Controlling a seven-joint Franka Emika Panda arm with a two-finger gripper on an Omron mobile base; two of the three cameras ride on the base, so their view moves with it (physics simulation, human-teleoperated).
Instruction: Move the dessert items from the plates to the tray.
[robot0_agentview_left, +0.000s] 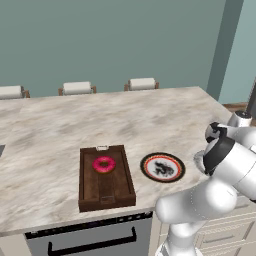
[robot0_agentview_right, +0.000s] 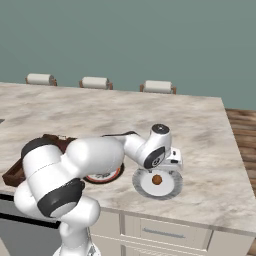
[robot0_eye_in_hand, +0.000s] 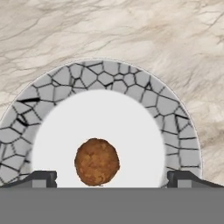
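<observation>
Brown lump (robot0_eye_in_hand: 96, 161) sitting on pale plate (robot0_eye_in_hand: 52, 85), centred between your gripper (robot0_eye_in_hand: 111, 178) tips; jaws standing wide, gripping nothing. Pink doughnut (robot0_agentview_left: 104, 164) lying in tray (robot0_agentview_left: 89, 189).

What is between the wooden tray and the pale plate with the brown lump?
The black-rimmed plate lies between the tray and the pale plate, seen partly behind the arm in the right base view.

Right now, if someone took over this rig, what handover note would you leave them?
Gripper: open, empty, hovering over the pale plate, fingertips either side of the brown lump.
Pink doughnut: already in the wooden tray.
Black-rimmed plate: bare, on the counter beside the tray.
Done: doughnut moved.
Left: grasp the brown lump, carry it to the tray, release.
</observation>
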